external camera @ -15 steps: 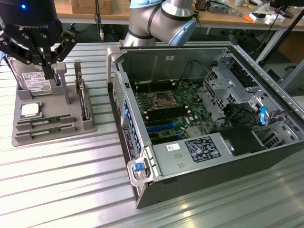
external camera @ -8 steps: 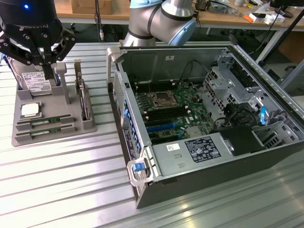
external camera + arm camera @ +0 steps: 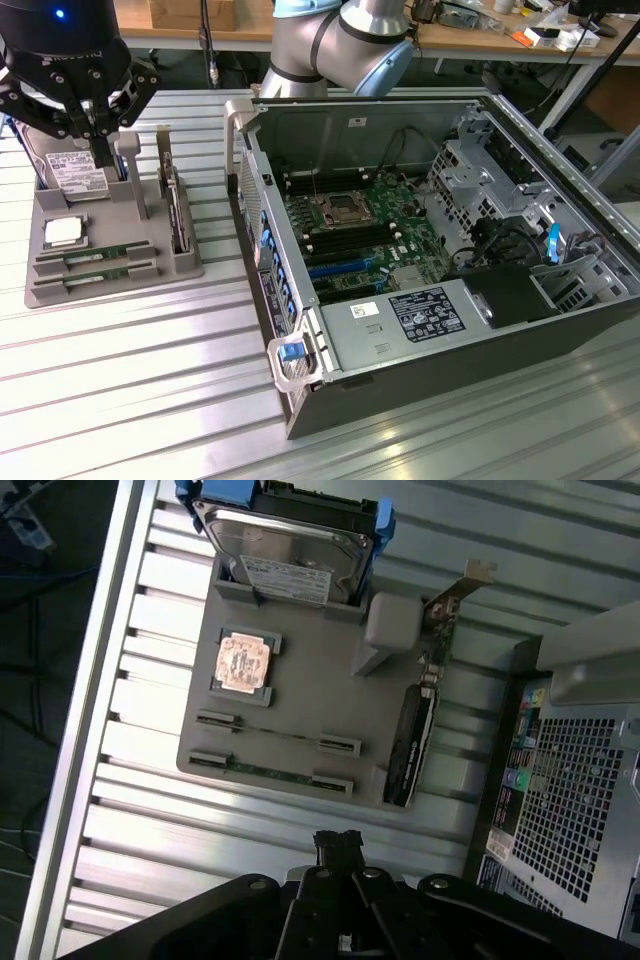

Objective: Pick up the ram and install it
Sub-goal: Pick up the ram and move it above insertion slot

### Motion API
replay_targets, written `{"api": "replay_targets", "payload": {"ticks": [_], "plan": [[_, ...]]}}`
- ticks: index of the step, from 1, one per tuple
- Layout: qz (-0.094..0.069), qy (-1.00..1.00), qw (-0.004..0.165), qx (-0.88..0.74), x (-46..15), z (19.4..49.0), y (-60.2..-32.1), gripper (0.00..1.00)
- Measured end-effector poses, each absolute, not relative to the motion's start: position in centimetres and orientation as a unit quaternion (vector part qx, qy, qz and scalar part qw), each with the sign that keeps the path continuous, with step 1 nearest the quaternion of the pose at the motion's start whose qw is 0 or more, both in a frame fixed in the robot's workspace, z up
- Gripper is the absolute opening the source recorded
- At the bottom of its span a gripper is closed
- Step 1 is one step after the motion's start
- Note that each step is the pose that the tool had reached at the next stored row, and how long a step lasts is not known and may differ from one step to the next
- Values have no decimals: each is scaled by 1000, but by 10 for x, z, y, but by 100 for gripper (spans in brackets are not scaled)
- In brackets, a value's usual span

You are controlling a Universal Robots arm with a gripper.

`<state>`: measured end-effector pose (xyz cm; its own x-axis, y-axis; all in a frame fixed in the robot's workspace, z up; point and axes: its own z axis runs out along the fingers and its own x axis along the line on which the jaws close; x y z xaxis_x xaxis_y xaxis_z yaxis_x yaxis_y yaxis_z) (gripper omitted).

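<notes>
Hovering over the gray tray [image 3: 110, 290] at the exterior view's left, I have my fingers [image 3: 340, 845] pressed together, empty; the ram [image 3: 95, 257] lies untouched in its tray slot, not yet installed.

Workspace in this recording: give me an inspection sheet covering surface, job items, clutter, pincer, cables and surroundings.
Surface: ribbed metal table carrying a grey tray and an open PC case.
Job's things: two ram sticks lie in tray slots; motherboard exposed.
Clutter: CPU, hard drive and card in the tray.
Grippers: pincer shut, empty, above the tray.
Cables: black and blue cables inside the case.
Surroundings: cluttered bench behind.
</notes>
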<state>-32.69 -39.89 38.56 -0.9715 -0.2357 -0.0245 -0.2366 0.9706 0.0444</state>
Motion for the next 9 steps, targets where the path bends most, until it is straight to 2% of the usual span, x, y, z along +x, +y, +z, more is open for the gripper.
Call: {"api": "replay_targets", "payload": {"ticks": [9], "plan": [[24,987,9,-156,-327,386,-399,11]]}}
